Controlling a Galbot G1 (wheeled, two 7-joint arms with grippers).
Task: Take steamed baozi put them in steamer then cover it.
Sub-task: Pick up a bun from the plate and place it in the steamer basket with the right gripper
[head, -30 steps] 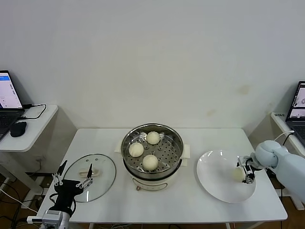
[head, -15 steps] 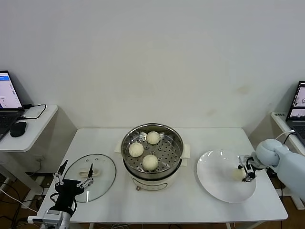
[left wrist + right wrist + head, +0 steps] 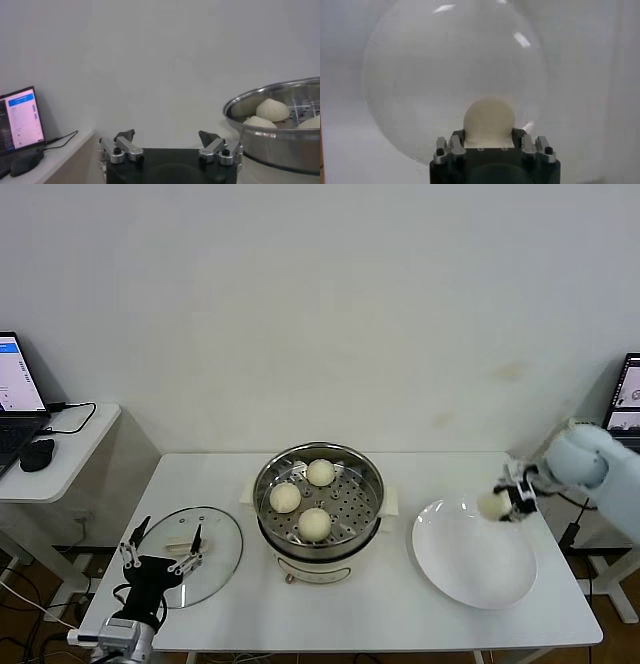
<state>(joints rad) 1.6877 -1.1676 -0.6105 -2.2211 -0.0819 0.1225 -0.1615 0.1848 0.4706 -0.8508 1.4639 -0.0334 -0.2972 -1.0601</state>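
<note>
White table (image 3: 400, 609) in head view: steamer (image 3: 318, 502) holds three baozi, cover (image 3: 190, 555) lies left by spread left gripper (image 3: 160, 561); right wrist view: right gripper (image 3: 494, 145) pinches fourth baozi (image 3: 489, 121) above plate (image 3: 420, 75).

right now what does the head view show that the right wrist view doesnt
Only the head view shows the steamer holding three baozi, the cover lying on the table, and the left gripper open over that cover. Only the right wrist view shows the fourth baozi close up between the fingers. Both show the right gripper shut on it above the plate.
</note>
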